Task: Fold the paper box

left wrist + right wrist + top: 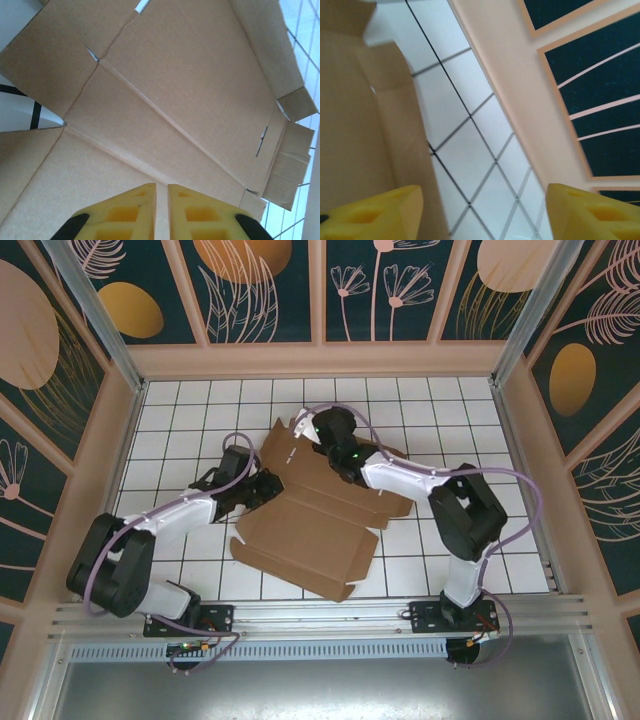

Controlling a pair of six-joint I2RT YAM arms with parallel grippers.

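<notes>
The paper box (pixel 318 518) lies opened out, mostly flat, in the middle of the tiled surface (pixel 190 420), between my two arms. My left jaws sit at its 9 o'clock edge, yellow fingers (pixel 131 212) set nearly together (just a sliver of gap, nothing in it that I can see), facing creased brown panels and a slit (pixel 261 141). My right jaws stand wide apart at the box's 11 o'clock corner, gripping nothing. A cardboard flap (pixel 395 90) runs just beside one finger (pixel 375 212).
</notes>
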